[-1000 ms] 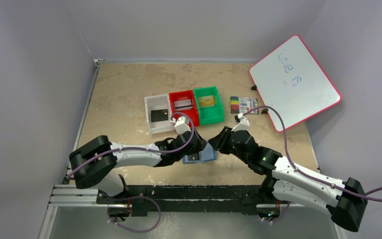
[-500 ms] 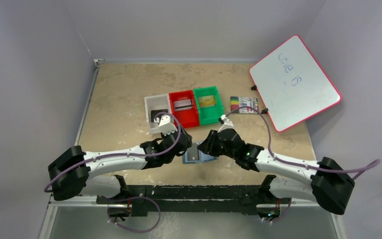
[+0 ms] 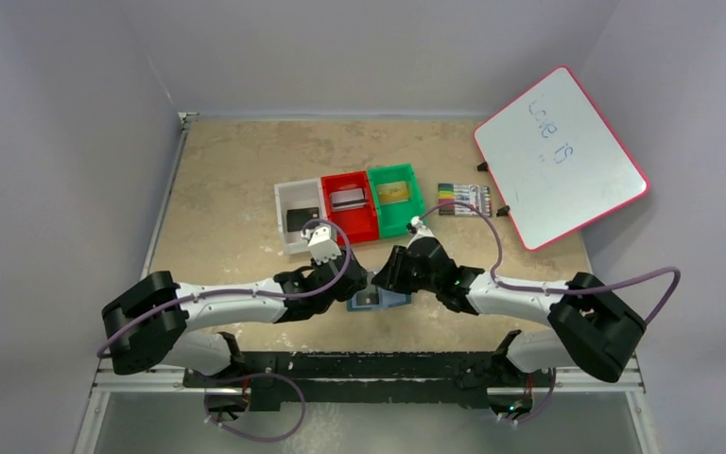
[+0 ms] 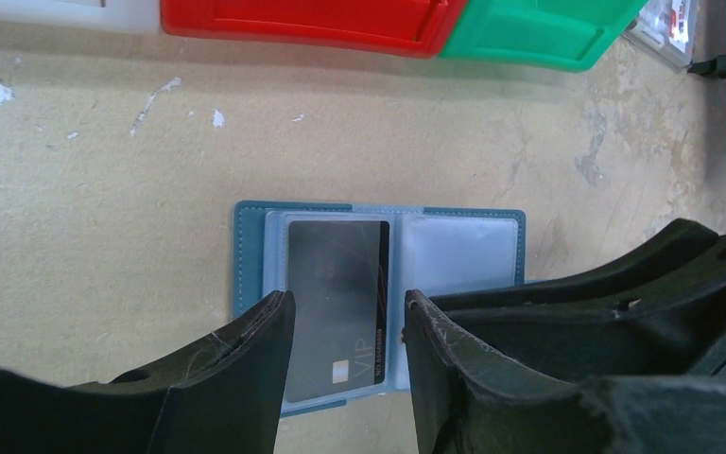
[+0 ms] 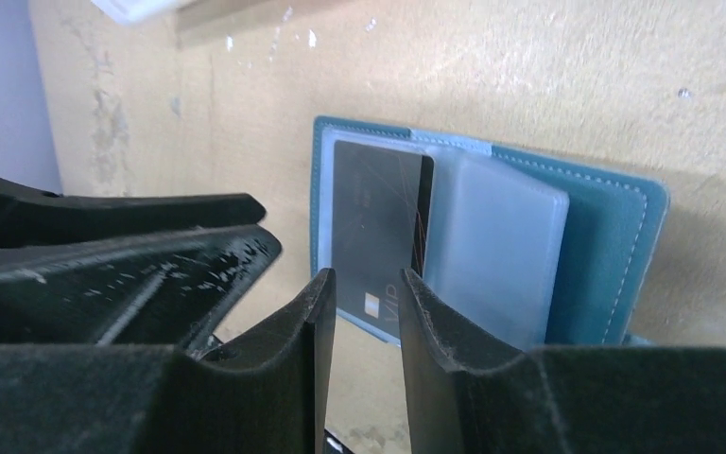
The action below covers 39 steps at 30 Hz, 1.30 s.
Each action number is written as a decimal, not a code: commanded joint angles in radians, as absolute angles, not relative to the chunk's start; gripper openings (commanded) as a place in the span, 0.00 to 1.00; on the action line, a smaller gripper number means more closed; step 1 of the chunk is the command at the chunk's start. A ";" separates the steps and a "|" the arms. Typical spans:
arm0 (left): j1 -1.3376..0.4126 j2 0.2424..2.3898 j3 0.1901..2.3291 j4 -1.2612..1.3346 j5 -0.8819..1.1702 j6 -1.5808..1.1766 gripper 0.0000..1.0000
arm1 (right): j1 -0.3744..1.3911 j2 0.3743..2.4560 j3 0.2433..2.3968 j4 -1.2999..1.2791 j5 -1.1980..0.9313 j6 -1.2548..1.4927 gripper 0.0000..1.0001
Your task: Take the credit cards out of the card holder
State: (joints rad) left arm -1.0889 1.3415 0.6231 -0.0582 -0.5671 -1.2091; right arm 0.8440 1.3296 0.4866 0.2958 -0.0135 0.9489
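Teal card holder (image 4: 458, 251) open, dark card (image 4: 336, 284) reads VIP on wrist cams only, L gripper (image 4: 345, 305) spread, R gripper (image 5: 364, 284) slightly parted

Ahead of the black left end effector (image 4: 347, 307), the wallet (image 4: 250, 255) is teal with pale, clear-blue pockets. The card (image 4: 336, 293) in it is dark grey with a black stripe. Beyond it stand a red bin (image 4: 302, 19) and a green bin (image 4: 539, 33). The tabletop (image 4: 104, 189) is mottled beige.

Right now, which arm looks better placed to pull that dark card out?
Probably left: the left gripper, open, straddles the dark card in the card holder; the right gripper faces it too, but is less open.
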 commanded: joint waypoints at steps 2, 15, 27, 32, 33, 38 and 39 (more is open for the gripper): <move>-1.091 1.375 0.638 0.008 -0.520 -1.172 0.46 | 0.805 1.349 0.467 0.414 -0.094 0.926 0.33; -1.092 1.448 0.643 0.020 -0.480 -1.172 0.46 | 0.778 1.475 0.446 0.494 -0.156 0.926 0.30; -1.093 1.525 0.653 0.007 -0.431 -1.158 0.36 | 0.766 1.506 0.391 0.581 -0.178 0.980 0.23; -1.097 1.528 0.651 -0.028 -0.450 -1.155 0.32 | 0.752 1.478 0.359 0.616 -0.184 1.008 0.17; -1.100 1.529 0.652 -0.045 -0.462 -1.156 0.31 | 0.748 1.469 0.354 0.624 -0.191 1.013 0.13; -1.137 1.544 0.698 -0.179 -0.574 -1.156 0.30 | 0.732 1.423 0.343 0.632 -0.214 1.019 0.03; -1.144 1.551 0.708 -0.198 -0.592 -1.154 0.30 | 0.727 1.418 0.339 0.633 -0.219 1.020 0.02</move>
State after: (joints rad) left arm -1.1110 1.5166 0.6731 -0.0628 -0.5392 -1.1629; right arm 0.7391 1.4616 0.3523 0.6079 -0.1822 1.0073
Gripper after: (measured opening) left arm 0.304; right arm 0.042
